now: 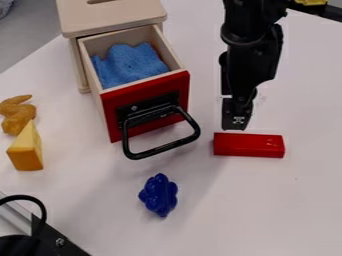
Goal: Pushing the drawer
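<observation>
The wooden drawer (145, 102), with a red front and a black loop handle (160, 148), stands pulled out of its small wooden cabinet (111, 17). A blue cloth (130, 64) lies inside it. My black gripper (236, 120) hangs pointing down to the right of the drawer front, apart from the handle, just above and behind a red block.
The red block (249, 145) lies below the gripper. A dark blue lumpy toy (159, 195) sits in front of the handle. At the left are a yellow wedge (27, 149) and an orange-brown toy (17, 116). Black hardware (47, 237) occupies the lower left corner.
</observation>
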Robot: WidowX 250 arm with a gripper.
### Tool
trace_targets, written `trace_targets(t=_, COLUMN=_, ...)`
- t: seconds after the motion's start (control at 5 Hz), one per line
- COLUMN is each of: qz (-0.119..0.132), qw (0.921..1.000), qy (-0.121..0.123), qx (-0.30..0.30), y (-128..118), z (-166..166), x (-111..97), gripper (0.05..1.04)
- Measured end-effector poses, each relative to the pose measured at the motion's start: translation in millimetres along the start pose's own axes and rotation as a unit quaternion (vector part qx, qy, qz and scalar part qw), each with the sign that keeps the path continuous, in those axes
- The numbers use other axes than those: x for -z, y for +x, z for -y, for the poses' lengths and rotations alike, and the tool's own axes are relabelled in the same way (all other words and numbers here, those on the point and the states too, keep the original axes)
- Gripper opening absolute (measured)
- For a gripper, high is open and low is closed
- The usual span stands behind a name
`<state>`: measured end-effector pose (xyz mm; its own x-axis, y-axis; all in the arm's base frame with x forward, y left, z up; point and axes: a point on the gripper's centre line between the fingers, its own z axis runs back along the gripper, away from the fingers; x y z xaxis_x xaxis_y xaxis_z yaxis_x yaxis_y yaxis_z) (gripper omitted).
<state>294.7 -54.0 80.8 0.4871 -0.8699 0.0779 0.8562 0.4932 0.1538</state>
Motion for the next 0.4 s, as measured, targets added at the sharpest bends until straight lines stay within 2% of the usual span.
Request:
trace_targets(t=0.2, qz=-0.009, qw=0.9999, qy=-0.012, qx=0.0, y=-2.8, z=5.7, x=7.3, gripper=0.997)
trace_targets(t=0.4, qz=-0.006, qw=0.9991, qy=-0.025, qx=-0.034, y=-4.3, z=12.8, x=11.7, gripper=0.997)
